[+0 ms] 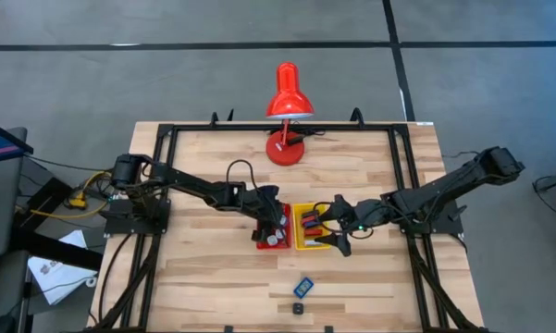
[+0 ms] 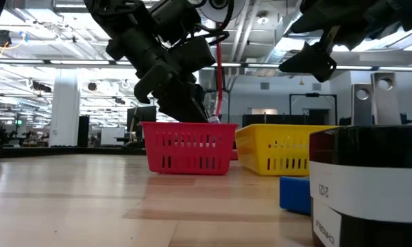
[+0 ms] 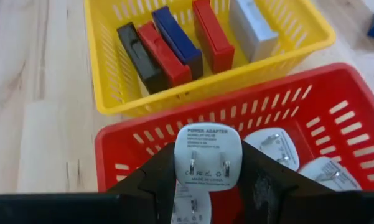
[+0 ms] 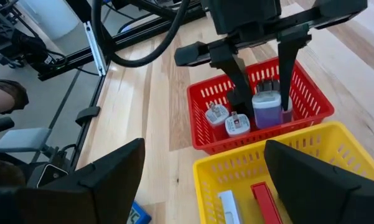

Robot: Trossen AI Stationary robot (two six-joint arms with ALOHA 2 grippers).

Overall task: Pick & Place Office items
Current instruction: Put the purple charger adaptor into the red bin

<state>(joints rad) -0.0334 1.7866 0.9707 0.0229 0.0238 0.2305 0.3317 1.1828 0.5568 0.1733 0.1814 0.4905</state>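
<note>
Right up against the low camera sits a black-and-white plug adapter with a blue block (image 2: 295, 193) just beside it, both still out on the desk (image 1: 213, 277) and not yet in a tray.

Going by size from there: the red desk lamp (image 1: 288, 102) stands at the back of the desk. Then the two trays side by side in the middle, touching or nearly so. The yellow tray (image 3: 112, 81) holds flat rectangles standing on edge — a black one (image 3: 135, 53), two red, a blue one (image 3: 174, 37) and a grey one (image 3: 252, 28). The red tray (image 3: 336, 93) holds white plug adapters, at least three lying loose on its floor.

Left gripper (image 3: 208, 177) hangs over the red tray, its fingers pinching a white power adapter (image 3: 208, 158) by its two flat sides, prongs facing the wrist camera. Right gripper (image 4: 202, 180) hovers above the yellow tray with fingers spread wide, holding nothing.

My guess on handling: the adapter looks like light, rigid plastic, smooth enough to twist if squeezed off-centre, so the flat sides are the place to grab, not the prongs. Seems tough enough to survive a short drop. The flat rectangles look just as stiff — I'd take those across the thin faces.
</note>
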